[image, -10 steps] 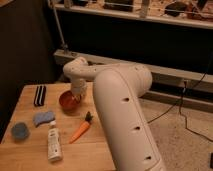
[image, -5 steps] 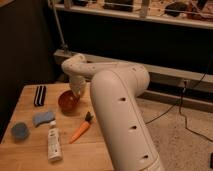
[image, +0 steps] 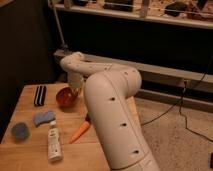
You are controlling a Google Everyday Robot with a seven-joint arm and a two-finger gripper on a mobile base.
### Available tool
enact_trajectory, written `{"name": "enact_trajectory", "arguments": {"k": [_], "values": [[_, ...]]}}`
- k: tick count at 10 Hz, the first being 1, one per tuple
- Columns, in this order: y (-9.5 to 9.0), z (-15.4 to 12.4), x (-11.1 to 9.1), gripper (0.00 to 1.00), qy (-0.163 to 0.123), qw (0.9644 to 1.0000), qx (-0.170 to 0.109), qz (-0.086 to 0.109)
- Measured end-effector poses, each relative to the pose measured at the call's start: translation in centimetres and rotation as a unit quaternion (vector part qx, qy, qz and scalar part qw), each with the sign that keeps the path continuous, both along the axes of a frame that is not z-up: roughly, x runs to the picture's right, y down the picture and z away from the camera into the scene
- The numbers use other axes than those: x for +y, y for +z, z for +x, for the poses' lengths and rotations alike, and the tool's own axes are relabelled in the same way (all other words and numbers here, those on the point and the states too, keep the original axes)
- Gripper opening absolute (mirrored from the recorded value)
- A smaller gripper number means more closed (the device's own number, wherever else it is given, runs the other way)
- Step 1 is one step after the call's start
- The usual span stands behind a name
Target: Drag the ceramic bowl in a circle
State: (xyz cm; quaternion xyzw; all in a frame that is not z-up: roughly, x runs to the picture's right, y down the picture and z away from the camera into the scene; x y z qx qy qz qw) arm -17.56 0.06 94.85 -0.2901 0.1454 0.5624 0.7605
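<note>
My big white arm [image: 111,120] hides most of my gripper [image: 75,92]. It is down at the right rim of the ceramic bowl [image: 64,98], left of the middle of the frame. I cannot tell if it is pinching the rim. The inside of the bowl is orange-red and looks empty. The black striped block [image: 39,95] sits just left of the bowl. The blue cloth [image: 44,118], carrot [image: 80,132] and white tube [image: 53,145] lie lower down. The worktop's [image: 22,107] back edge is close above the bowl.
</note>
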Motion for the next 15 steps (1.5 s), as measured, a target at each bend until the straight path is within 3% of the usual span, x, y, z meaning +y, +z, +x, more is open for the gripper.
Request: {"name": "enact_trajectory", "arguments": {"k": [2, 3, 5, 6, 7, 9, 11, 12, 13, 15], "values": [[1.1, 3.1, -2.8, 0.0, 0.028, 0.9993, 0.021, 0.012], [1.3, 6.2, -4.5, 0.0, 0.047, 0.9977, 0.043, 0.02], [1.5, 11.7, -5.1, 0.0, 0.066, 0.994, 0.086, 0.017], [1.4, 13.8, -4.5, 0.0, 0.065, 0.9926, 0.102, 0.01], [1.2, 17.2, -2.6, 0.0, 0.054, 0.9901, 0.129, -0.006], [0.2, 20.8, 1.4, 0.0, 0.015, 0.9874, 0.154, -0.032], [-1.6, 21.0, 5.6, 0.0, -0.028, 0.9864, 0.151, -0.058], [-2.2, 19.9, 6.7, 0.0, -0.043, 0.9876, 0.138, -0.061], [-3.4, 17.1, 8.2, 0.0, -0.074, 0.9897, 0.106, -0.062], [-5.1, 12.3, 9.3, 0.0, -0.106, 0.9911, 0.055, -0.058]]}}
